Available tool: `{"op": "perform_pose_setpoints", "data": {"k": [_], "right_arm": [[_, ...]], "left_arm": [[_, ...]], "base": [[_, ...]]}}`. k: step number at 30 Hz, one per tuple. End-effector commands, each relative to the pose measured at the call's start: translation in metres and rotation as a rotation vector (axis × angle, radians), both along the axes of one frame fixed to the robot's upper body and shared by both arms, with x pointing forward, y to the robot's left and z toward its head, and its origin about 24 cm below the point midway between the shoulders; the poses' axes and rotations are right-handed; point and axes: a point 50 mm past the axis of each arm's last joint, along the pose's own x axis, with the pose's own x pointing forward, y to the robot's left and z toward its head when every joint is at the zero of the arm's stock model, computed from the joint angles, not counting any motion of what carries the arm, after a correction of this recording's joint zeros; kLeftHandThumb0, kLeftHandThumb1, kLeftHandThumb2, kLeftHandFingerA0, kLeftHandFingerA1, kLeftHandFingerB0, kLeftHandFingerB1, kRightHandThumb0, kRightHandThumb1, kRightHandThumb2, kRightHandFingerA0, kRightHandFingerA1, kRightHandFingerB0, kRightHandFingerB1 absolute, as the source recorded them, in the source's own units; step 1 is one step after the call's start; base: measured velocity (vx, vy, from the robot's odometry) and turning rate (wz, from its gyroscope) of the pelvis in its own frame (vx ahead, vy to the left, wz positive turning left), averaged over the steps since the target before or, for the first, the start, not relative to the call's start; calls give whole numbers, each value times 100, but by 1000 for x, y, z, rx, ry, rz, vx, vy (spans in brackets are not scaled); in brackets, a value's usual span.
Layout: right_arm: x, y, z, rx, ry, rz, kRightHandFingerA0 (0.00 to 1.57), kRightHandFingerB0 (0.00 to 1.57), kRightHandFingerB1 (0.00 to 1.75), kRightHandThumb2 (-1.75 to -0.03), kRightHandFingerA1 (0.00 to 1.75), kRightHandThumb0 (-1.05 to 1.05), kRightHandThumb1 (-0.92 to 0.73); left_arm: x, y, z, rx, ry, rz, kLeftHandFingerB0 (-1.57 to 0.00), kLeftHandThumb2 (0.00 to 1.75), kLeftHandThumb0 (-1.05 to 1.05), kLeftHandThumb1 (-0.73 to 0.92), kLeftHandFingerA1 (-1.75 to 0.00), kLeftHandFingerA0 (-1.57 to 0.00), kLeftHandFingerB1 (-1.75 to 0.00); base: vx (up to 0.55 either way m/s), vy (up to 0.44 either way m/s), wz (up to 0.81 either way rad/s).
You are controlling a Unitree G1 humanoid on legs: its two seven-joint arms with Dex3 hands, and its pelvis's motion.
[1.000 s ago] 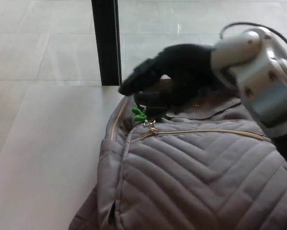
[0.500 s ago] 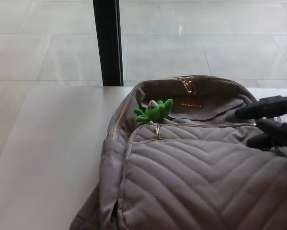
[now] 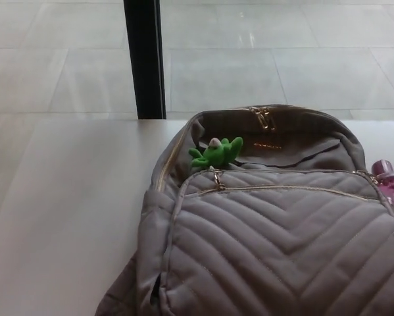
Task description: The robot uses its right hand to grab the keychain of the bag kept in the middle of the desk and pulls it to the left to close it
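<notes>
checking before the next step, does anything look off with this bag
The grey bag is zipped closed, its upper front panel sunken in, with the green keychain lying at that panel's left end. A pink object pokes out by the bag's right edge, partly cut off. Nothing looks spilled or damaged.

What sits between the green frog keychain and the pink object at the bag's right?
Head view: only the bag itself. Its sagging grey upper front panel spans from the keychain towards the pink object.
</notes>
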Motion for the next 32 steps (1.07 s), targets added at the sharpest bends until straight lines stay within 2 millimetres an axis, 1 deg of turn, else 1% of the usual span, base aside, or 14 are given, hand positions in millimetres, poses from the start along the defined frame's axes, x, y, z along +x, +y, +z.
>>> {"op": "perform_pose_setpoints", "data": {"k": [1, 2, 5, 7, 10, 13, 14, 18, 19, 21, 29, 30, 31, 32], "right_arm": [[-271, -146, 84, -132, -804, -1215, 32, 4, 28, -94, 59, -78, -57], [-278, -145, 66, -147, -775, -1279, 42, 7, 32, -62, 54, -76, -76], [-284, -145, 48, -131, -761, -1330, 45, 8, 37, -94, 67, -82, -62], [-289, -139, 8, -81, -713, -1401, 54, 14, 35, -62, 72, -74, -74], [-287, -131, -27, -16, -621, -1421, 56, 9, 46, -93, 76, -83, -62], [-288, -131, -29, -5, -624, -1424, 56, 9, 46, -93, 76, -83, -62], [-289, -131, -29, -6, -625, -1426, 56, 9, 46, -93, 76, -83, -62], [-290, -131, -30, -4, -637, -1430, 56, 9, 46, -93, 76, -83, -62], [-289, -131, -30, -1, -641, -1432, 56, 9, 46, -93, 76, -83, -62], [-292, -130, -31, -2, -644, -1437, 56, 9, 46, -93, 76, -83, -62], [-296, -130, -33, 2, -663, -1450, 56, 9, 46, -93, 76, -83, -62], [-296, -130, -33, 2, -664, -1450, 56, 9, 46, -93, 76, -83, -62], [-298, -129, -34, 1, -662, -1452, 56, 9, 46, -93, 76, -83, -62], [-298, -129, -34, 1, -662, -1452, 56, 9, 46, -93, 76, -83, -62]], "left_arm": [[-20, 7, 15, 17, -119, -32, -31, 118, -88, 79, -58, -50, -49], [-19, 7, 14, 16, -112, -26, -38, 75, -88, 92, -49, -57, -37], [-17, 7, 13, 15, -103, -21, -32, 115, -82, 76, -59, -50, -50], [-15, 7, 11, 17, -71, -28, -30, 116, -81, 78, -59, -52, -49], [-9, 6, 8, 24, -41, -53, -37, 77, -90, 92, -47, -55, -38], [-6, 5, 4, 4, -31, -11, -36, 117, -91, 75, -61, -58, -49], [-7, 4, 3, 3, -15, -13, -44, 72, -97, 92, -52, -64, -37], [-7, 4, -1, 22, 61, -10, -49, 72, -105, 92, -50, -71, -43], [-8, 3, -2, 24, 80, -2, -32, 117, -93, 59, -72, -82, -50], [-11, 4, -4, 23, 106, 21, -54, 74, -105, 91, -59, -76, -53], [-34, -2, -10, -7, 267, -46, -59, 76, -105, 88, -73, -70, -73], [-36, -2, -10, -7, 272, -52, -28, 101, -82, 20, -70, -58, -59], [-40, -1, -9, -6, 275, -40, -59, 74, -105, 88, -74, -75, -71], [-40, -1, -9, -6, 275, -40, -59, 74, -105, 88, -74, -75, -71]], "base": [[0, 0, 0], [0, 0, 0], [0, 0, 0], [0, 0, 0], [0, 0, 0], [0, 0, 0], [0, 0, 0], [0, 0, 0], [0, 0, 0], [0, 0, 0], [0, 0, 0], [0, 0, 0], [0, 0, 0], [0, 0, 0]]}}
